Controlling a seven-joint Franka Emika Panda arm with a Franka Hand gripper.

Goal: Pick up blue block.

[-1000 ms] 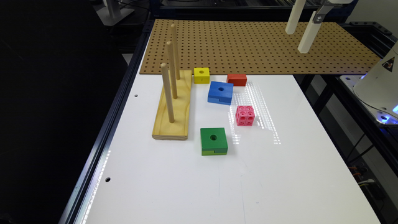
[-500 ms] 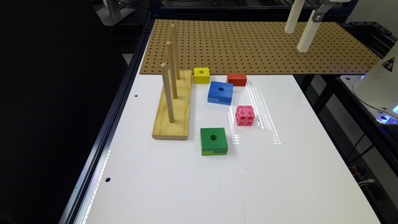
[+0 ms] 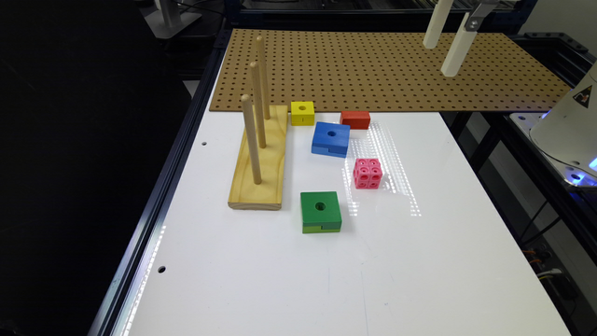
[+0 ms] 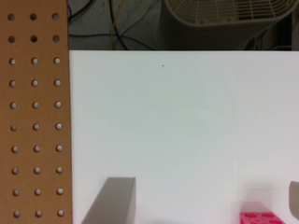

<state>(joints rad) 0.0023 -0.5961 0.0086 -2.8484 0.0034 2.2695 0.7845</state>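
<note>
Blue block (image 3: 331, 138) flat on the white counter (image 3: 419, 261), untouched, between yellow cube (image 3: 302, 112) and red block (image 3: 355, 119), with pink cube (image 3: 368, 173) and green block (image 3: 320, 211) nearer the exterior camera. Peg stand (image 3: 259, 158) toward the exterior view's left. Jaws (image 3: 447, 35) high above the pegboard (image 3: 373, 65), well apart from the block. Wrist view: jaws spread wide, fingertips (image 4: 112, 200) over bare counter, pink cube (image 4: 260, 218) at the edge.

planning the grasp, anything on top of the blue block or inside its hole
Nothing rests on the blue block; its top face is bare. The round centre hole looks dark and empty, though its bottom cannot be seen. What lies under the block is covered.
</note>
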